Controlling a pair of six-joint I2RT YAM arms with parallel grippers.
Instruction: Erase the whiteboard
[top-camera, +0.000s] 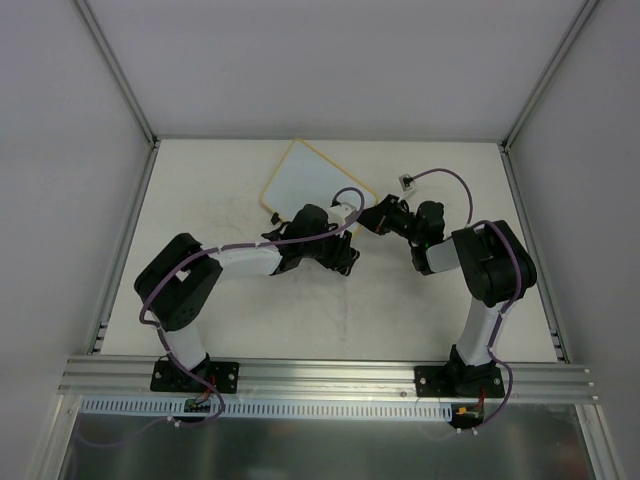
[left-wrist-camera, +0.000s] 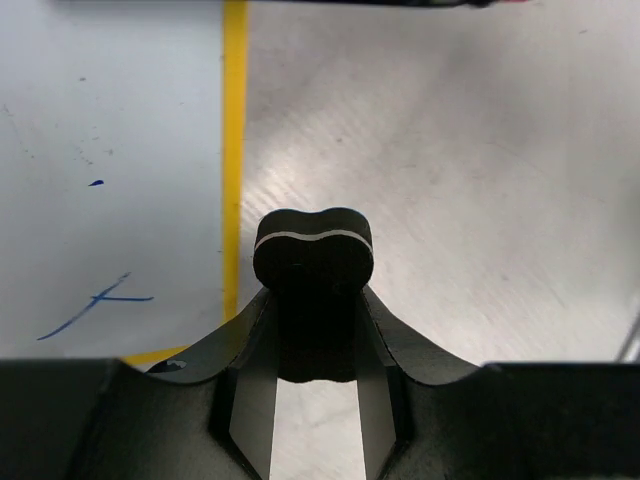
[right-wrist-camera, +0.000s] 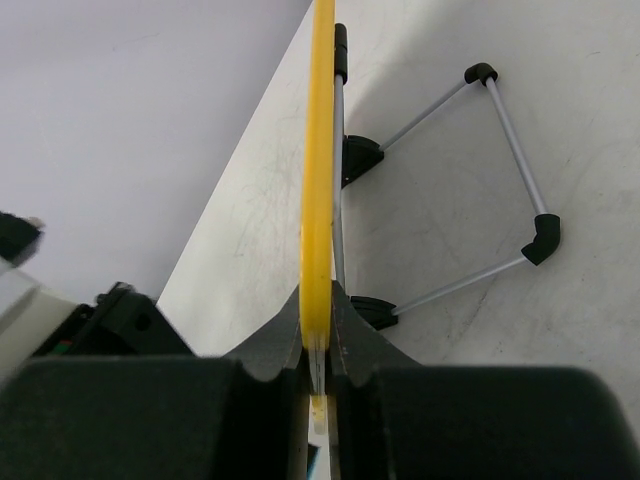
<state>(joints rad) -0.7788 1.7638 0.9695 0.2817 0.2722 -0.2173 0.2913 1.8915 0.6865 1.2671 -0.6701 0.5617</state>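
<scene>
My left gripper (left-wrist-camera: 313, 300) pinches the eraser (left-wrist-camera: 313, 245); right gripper (right-wrist-camera: 320, 300) clamps the whiteboard (right-wrist-camera: 319, 150) by its edge. I judge it light, stiff, slick: best held at the rim.

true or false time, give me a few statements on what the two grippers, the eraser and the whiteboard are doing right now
1. The left gripper holds the small black bone-shaped eraser. True.
2. The white rectangular whiteboard with the thin yellow frame is wiped clean. False: blue pen marks show on it.
3. The right gripper is shut on the whiteboard's yellow frame edge. True.
4. The eraser is over the blue pen marks. False: in the left wrist view it sits off the board, past the yellow frame, over the bare grey table.
</scene>
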